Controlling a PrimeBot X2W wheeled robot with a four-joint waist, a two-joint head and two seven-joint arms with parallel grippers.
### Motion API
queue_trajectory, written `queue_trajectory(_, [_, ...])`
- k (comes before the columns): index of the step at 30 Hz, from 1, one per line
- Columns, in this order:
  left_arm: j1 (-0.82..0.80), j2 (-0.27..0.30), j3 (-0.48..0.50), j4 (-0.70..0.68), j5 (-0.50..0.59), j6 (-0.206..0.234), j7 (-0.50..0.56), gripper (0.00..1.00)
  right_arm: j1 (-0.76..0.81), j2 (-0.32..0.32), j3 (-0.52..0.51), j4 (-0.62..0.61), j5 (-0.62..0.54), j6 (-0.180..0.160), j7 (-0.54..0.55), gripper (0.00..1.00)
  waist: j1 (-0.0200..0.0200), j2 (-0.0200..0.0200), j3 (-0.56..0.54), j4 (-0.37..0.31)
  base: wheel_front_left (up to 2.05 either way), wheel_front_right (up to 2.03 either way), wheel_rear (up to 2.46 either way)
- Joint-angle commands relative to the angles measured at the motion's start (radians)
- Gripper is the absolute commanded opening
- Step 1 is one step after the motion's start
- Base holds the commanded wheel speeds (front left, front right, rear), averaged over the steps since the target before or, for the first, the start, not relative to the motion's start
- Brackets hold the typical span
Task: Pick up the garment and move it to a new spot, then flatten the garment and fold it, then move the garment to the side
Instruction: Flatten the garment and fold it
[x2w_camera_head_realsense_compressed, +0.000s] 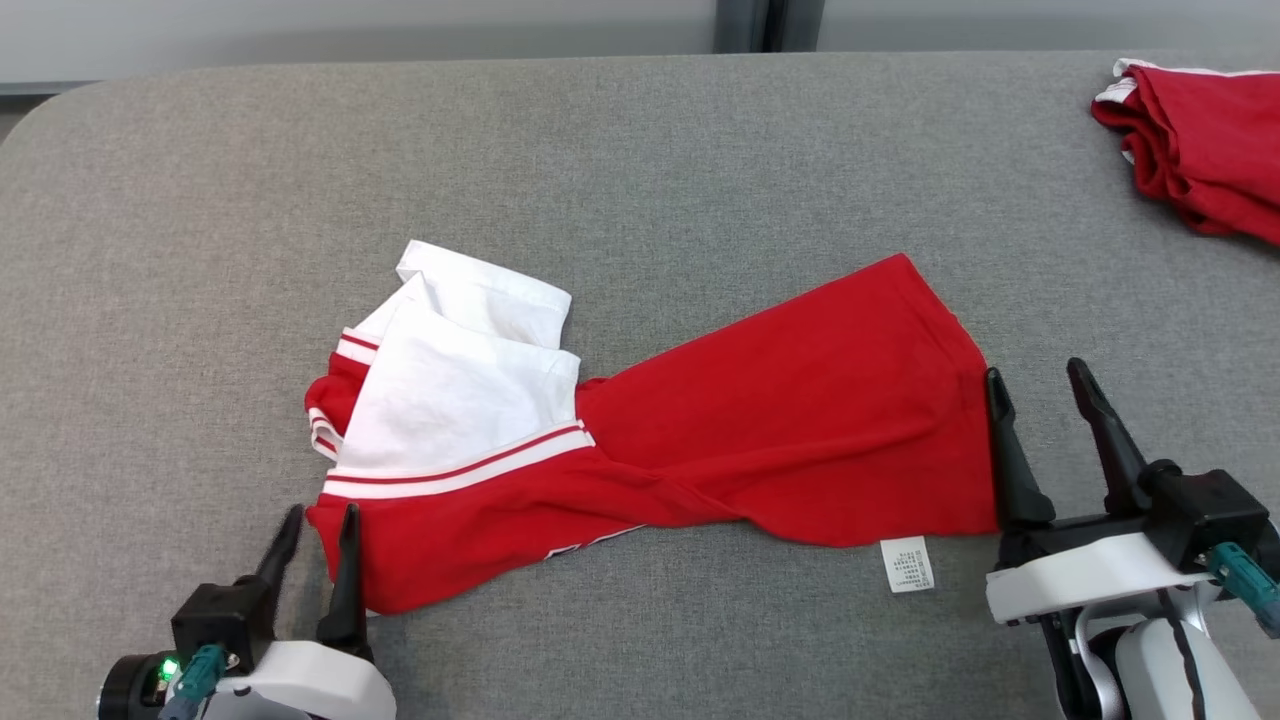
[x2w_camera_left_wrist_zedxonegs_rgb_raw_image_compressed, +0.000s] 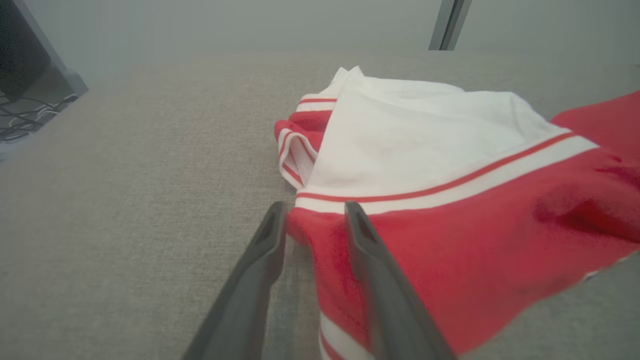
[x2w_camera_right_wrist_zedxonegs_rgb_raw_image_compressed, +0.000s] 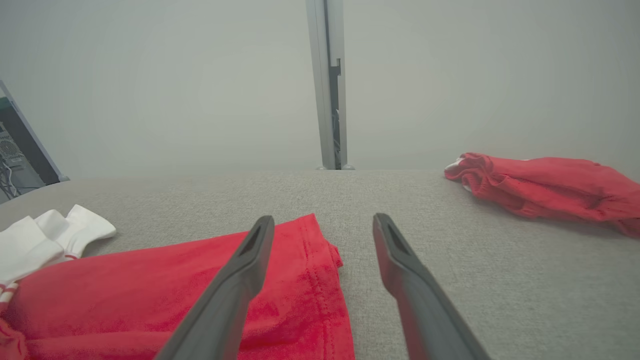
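Red-and-white shirt (x2w_camera_head_realsense_compressed: 700, 440) lying twisted on grey table (x2w_camera_head_realsense_compressed: 200, 250). Left gripper (x2w_camera_head_realsense_compressed: 322, 512) narrowly parted astride its near corner, gripping nothing. Right gripper (x2w_camera_head_realsense_compressed: 1034, 370) wide open at hem, empty.

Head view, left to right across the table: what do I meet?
In order: left gripper → red and white garment → right gripper → second red garment at the far right edge.

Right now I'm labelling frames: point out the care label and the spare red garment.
care label (x2w_camera_head_realsense_compressed: 907, 565), head view, its middle.
spare red garment (x2w_camera_head_realsense_compressed: 1205, 140), head view, middle of its red cloth.
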Motion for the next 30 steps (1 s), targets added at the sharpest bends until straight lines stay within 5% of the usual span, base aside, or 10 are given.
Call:
queue_trajectory(1, [-0.004,0.002,0.009,-0.009,0.0,0.012,-0.01,1.0,-0.001,-0.003,-0.012,0.0,-0.006,0.0,-0.001,1.0,0.0,0.0,-0.003,-0.002,0.0,0.0,0.0])
queue_trajectory(5, [-0.029,-0.016,0.049,-0.086,-0.012,0.054,-0.076,1.0,0.01,0.001,-0.072,-0.008,-0.027,0.0,-0.001,1.0,0.0,0.0,-0.02,-0.007,0.0,0.0,0.0])
queue_trajectory(10, [-0.048,-0.025,0.051,-0.145,0.003,0.045,-0.112,1.0,0.037,0.005,-0.105,0.028,-0.025,0.0,-0.001,1.0,0.0,0.0,-0.05,-0.022,0.0,0.0,0.0])
queue_trajectory(30, [0.03,-0.074,0.059,-0.123,0.019,0.011,-0.12,1.0,0.144,-0.028,0.06,0.184,0.131,0.0,-0.001,1.0,0.0,0.0,-0.167,-0.104,0.0,0.0,0.0])
